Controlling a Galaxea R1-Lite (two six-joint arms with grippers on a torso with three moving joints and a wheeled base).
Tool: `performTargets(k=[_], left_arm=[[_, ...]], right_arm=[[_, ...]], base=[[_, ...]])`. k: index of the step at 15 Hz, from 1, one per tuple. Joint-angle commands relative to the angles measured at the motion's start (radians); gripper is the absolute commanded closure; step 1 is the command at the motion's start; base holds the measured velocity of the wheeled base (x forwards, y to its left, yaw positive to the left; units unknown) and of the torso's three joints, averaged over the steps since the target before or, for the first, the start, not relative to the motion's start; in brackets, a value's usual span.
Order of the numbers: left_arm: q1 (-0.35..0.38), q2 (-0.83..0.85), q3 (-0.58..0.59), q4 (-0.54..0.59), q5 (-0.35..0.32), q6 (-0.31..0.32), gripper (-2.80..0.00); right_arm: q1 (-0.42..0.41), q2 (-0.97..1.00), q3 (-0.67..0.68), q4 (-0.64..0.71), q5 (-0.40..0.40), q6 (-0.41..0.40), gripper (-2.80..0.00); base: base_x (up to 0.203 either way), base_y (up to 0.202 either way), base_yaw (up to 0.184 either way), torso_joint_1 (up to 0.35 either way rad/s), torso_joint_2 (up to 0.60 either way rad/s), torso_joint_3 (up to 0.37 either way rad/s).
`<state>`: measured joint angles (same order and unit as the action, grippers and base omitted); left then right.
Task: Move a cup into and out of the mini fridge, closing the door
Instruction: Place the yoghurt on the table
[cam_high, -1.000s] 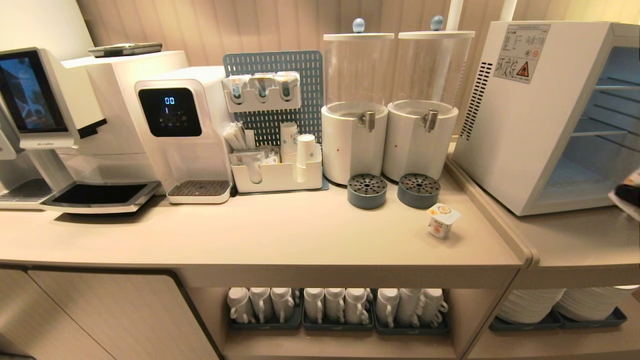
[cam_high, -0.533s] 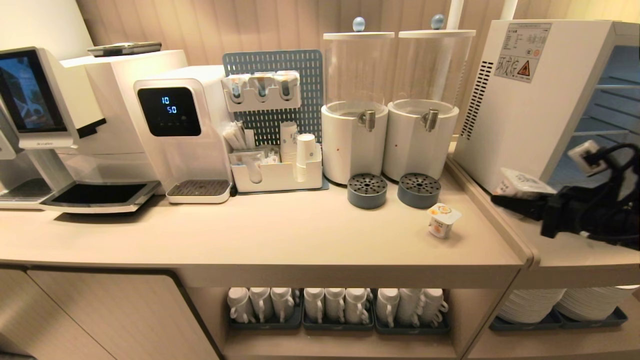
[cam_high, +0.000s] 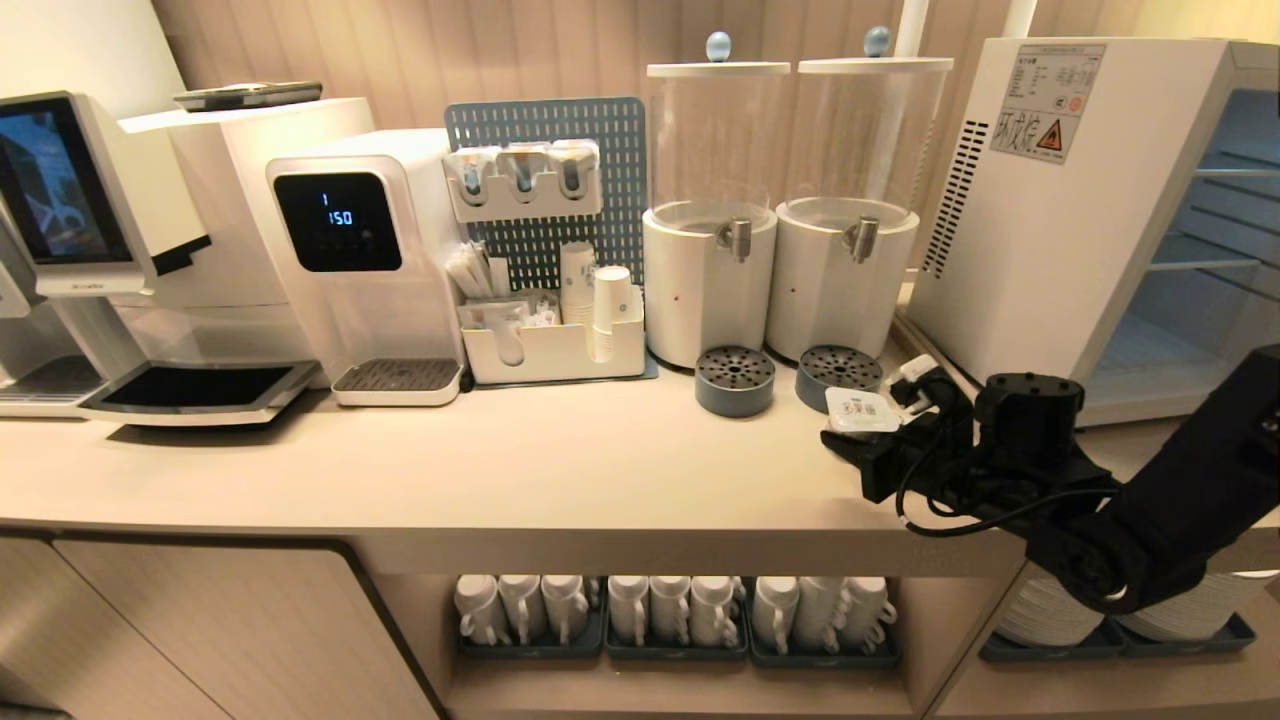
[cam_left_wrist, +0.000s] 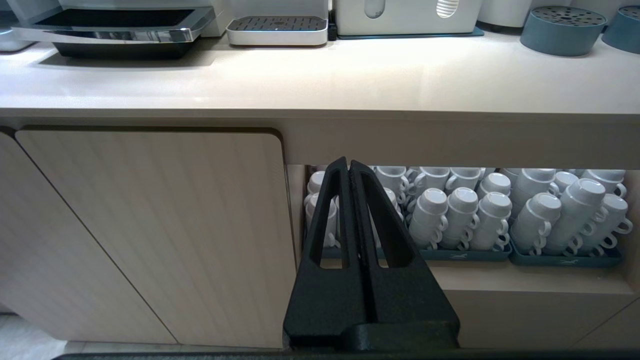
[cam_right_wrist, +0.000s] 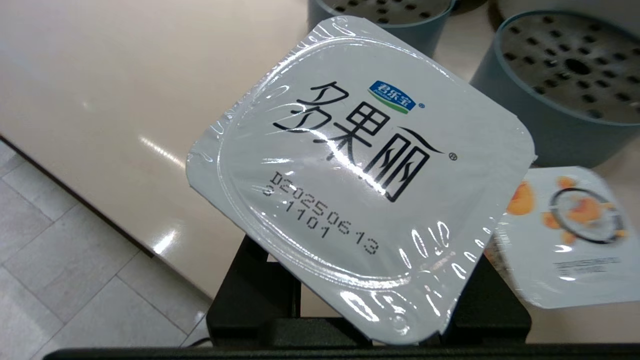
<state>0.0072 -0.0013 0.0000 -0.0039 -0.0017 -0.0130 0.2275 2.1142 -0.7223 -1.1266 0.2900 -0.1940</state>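
Beige counter, foil-lidded white cup (cam_right_wrist: 360, 175)

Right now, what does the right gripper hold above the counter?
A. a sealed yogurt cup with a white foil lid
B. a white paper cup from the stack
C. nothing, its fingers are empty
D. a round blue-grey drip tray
A: in the right wrist view the right gripper is closed on a sealed yogurt cup with a printed white foil lid; a second yogurt cup stands on the counter beside it.

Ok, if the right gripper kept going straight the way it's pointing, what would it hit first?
Likely the left-hand blue drip tray, struck by the yogurt cup it holds; depth is unclear.
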Motion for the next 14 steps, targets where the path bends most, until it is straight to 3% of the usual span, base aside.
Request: performTargets(k=[1,7,14], left_arm=[[0.000,0.000,0.002,-0.001,0.000,-0.001,0.00],[0.000,0.000,0.002,-0.001,0.000,-0.001,0.00],[0.000,0.000,0.002,-0.001,0.000,-0.001,0.00]], right_arm=[[0.036,0.060,0.004,-0.008,-0.004,-0.004,0.00],[0.076,0.181,-0.141,0.082,-0.059,-0.019,0.00],[0.107,0.244,-0.323,0.256,-0.067,-0.030,0.00]], base=[[0.000,0.000,0.000,0.000,0.00,0.000],[0.000,0.000,0.000,0.000,0.00,0.000],[0.000,0.000,0.000,0.000,0.00,0.000]])
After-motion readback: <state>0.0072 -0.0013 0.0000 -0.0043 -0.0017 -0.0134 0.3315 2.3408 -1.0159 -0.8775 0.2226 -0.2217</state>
